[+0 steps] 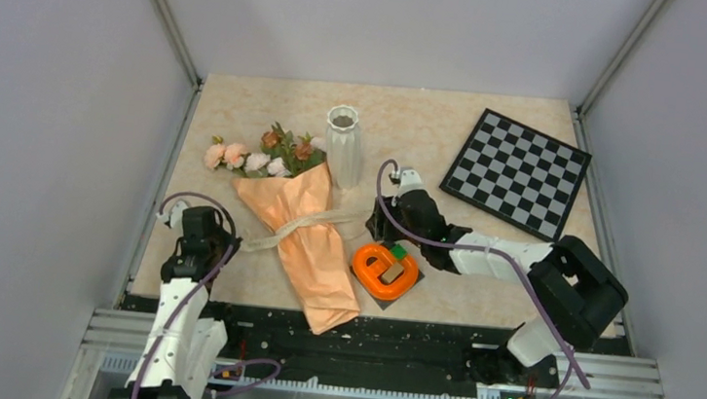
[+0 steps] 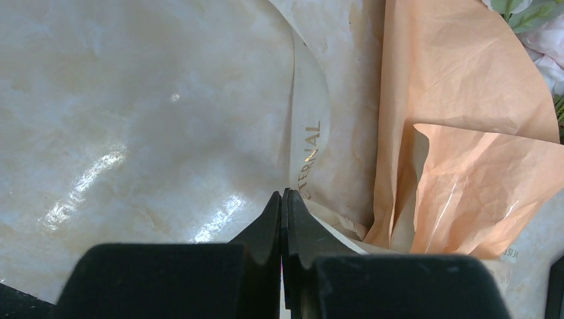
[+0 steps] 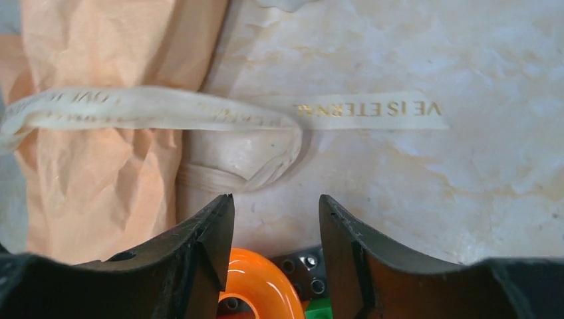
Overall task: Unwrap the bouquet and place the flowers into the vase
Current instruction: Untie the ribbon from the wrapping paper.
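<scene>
- The bouquet [image 1: 302,234] lay flat on the surface [image 1: 436,119] between the two arms, wrapped and tied
- Its long axis ran on a diagonal: the closed stem end pointed to the near edge, the flowers [image 1: 256,159] pointed far and left
- The vase [image 1: 343,145] stood upright just beside the paper's open mouth, on its far right side
- The ribbon [image 3: 366,109] crossed the bundle's middle, square to that axis, with one tail out to each side
- The left pincer [image 2: 282,199] was pressed shut, tips at the end of the left tail; the bundle lay to its right; whether the ribbon was pinched between the tips could not be told
- The right pincer [image 3: 276,199] stood partly wide and held nothing; it hung over the orange ring [image 1: 385,266], with the right tail flat on the surface just ahead and the bundle to its left
- Both arms were near a tail; the untying looked not yet done, and I judged a pull along the ribbon, away from the bundle, to be the next need
</scene>
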